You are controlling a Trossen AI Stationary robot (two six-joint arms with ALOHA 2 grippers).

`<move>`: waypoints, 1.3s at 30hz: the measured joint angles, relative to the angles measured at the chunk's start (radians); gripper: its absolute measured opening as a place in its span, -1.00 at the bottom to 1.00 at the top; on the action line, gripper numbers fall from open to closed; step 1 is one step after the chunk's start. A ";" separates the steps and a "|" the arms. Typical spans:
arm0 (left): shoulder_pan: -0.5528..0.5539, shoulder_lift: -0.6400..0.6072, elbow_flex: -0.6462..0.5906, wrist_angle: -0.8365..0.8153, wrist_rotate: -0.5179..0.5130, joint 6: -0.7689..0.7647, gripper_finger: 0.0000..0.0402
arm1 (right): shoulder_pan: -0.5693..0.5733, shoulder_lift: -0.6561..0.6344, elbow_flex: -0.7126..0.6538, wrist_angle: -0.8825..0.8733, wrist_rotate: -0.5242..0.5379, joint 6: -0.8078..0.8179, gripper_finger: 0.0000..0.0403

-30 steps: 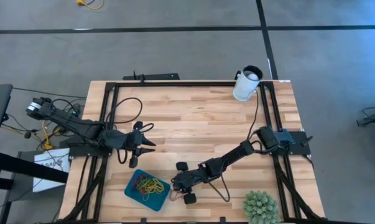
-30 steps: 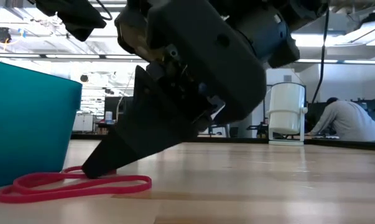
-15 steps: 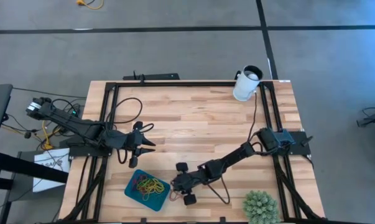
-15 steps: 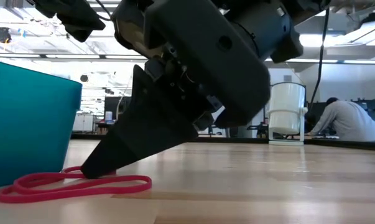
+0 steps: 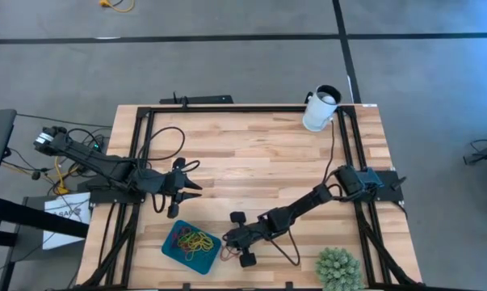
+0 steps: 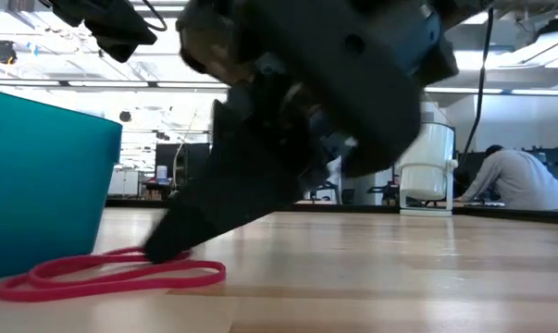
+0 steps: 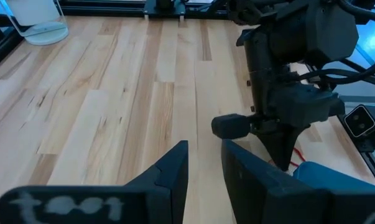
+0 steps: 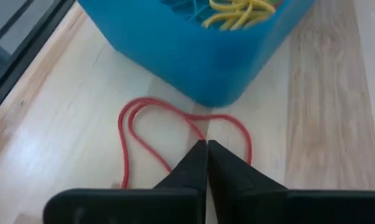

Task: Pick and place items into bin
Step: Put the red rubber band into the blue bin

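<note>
A red rubber band (image 8: pixel 128 143) lies flat on the wood just outside a corner of the teal bin (image 8: pixel 193 62), and shows in the low view (image 6: pixel 103 276) beside the bin wall (image 6: pixel 38 176). My right gripper (image 8: pixel 206 146) is shut, its tips down at the band (image 6: pixel 167 252), next to the bin (image 5: pixel 167 246). Several yellow, red and green bands (image 5: pixel 191 240) lie in the bin. My left gripper (image 5: pixel 196 184) hovers narrowly open (image 7: pixel 204 158) beyond the far side of the bin, touching nothing. My right gripper pinches the red band between its fingertips where a strand (image 8: pixel 198 132) runs in under them, near the middle of the loop. The fingers slant down from the table's right side. The band lies on the table, slack, its loops spread out on both sides of the tips.
A white cup (image 5: pixel 320 109) stands at the far right corner and a spiky green plant (image 5: pixel 338 271) at the near right corner. Black frame rails run along the table's left, right and far sides. A person (image 6: pixel 510 185) sits in the room beyond.
My right gripper has shifted a little along the table away from the bin wall, its tips staying low at the red band. The band has kept its place on the wood.
</note>
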 joint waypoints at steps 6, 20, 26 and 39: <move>0.000 0.000 0.000 -0.005 0.000 0.000 -0.58 | 0.019 -0.126 -0.003 -0.068 0.103 0.027 -0.99; 0.000 0.000 0.000 0.004 -0.197 -0.047 -0.58 | 0.029 -0.353 0.001 0.132 0.211 -0.156 -1.00; 0.001 0.000 0.000 -0.016 -0.521 -0.058 -0.58 | -0.014 -0.312 0.000 0.318 0.111 -0.193 -1.00; 0.001 -0.001 0.000 -0.058 -0.603 -0.102 -0.58 | -0.072 0.074 0.369 0.301 -0.053 -0.172 -1.00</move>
